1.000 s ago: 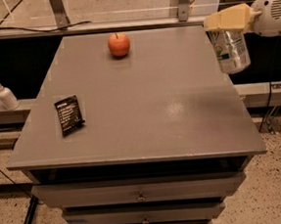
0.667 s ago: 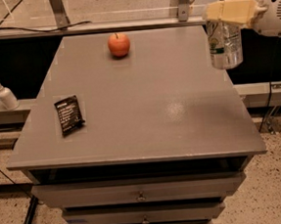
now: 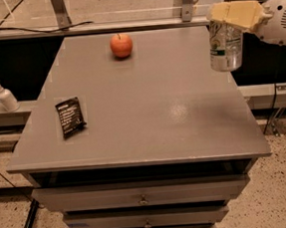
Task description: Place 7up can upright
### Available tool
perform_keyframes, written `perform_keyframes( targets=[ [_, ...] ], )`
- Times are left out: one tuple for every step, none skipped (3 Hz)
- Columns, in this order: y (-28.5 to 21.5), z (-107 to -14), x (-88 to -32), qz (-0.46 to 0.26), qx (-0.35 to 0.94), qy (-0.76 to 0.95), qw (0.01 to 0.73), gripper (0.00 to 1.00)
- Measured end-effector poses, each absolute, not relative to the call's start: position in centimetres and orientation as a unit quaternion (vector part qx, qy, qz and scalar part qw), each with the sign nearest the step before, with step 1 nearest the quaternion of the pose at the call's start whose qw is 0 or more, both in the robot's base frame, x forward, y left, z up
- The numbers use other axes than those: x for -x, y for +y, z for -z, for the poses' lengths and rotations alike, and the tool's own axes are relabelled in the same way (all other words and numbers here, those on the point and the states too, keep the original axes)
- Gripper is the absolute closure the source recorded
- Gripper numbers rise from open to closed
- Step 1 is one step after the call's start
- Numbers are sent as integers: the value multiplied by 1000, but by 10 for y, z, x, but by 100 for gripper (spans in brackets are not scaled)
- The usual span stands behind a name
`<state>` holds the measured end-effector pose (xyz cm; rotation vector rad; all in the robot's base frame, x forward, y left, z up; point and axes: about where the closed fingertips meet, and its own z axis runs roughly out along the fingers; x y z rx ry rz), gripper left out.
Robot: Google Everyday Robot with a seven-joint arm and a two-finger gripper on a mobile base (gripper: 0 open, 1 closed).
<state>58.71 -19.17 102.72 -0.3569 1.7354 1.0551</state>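
Hanging under midair fingers (image 3: 234, 14): 7up can (image 3: 225, 46)

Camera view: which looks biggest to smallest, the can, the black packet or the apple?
1. 7up can, hanging from the pincer at upper right.
2. Black packet, close behind, though nearer the camera, so unsure.
3. Apple, smallest.

A: Where's the gripper (image 3: 230, 17)?
B: Top rt of view, reaching in from the rt; white arm (image 3: 281, 21) behind it.
A: State?
B: Clamped on the 7up can (image 3: 226, 49) from the side, can hanging upright.
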Motion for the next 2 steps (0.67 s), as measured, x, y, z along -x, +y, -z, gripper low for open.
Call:
perform_keyframes(
  targets=[
    [-204, -1019, -594, -465, 113, 665, 573, 100],
    [-212, -1018, -603, -472, 94, 608, 632, 100]
  ],
)
